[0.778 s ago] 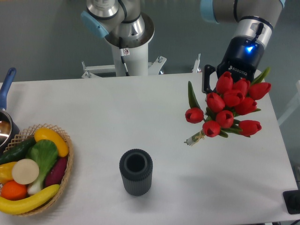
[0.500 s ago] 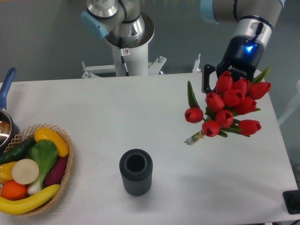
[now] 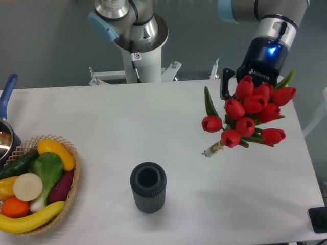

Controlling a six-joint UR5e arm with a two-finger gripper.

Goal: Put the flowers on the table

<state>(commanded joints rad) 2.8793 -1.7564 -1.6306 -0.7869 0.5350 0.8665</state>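
Note:
The flowers (image 3: pixel 249 115) are a bunch of red tulips with green leaves, over the right side of the white table (image 3: pixel 153 132). Their tied stem end (image 3: pixel 210 151) points down and left, well above the tabletop. My gripper (image 3: pixel 239 93) is right behind the blooms and shut on the bunch. One black finger (image 3: pixel 225 84) shows at its left; the other is hidden by the tulips. The stem end does not touch the table.
A dark ribbed vase (image 3: pixel 148 187) stands upright and empty at the front middle. A wicker basket of vegetables (image 3: pixel 36 184) sits at the front left, with a pot (image 3: pixel 6 127) behind it. The arm's base (image 3: pixel 137 46) stands behind the table.
The gripper and the bunch have hardly moved. The vase and the basket have not moved.

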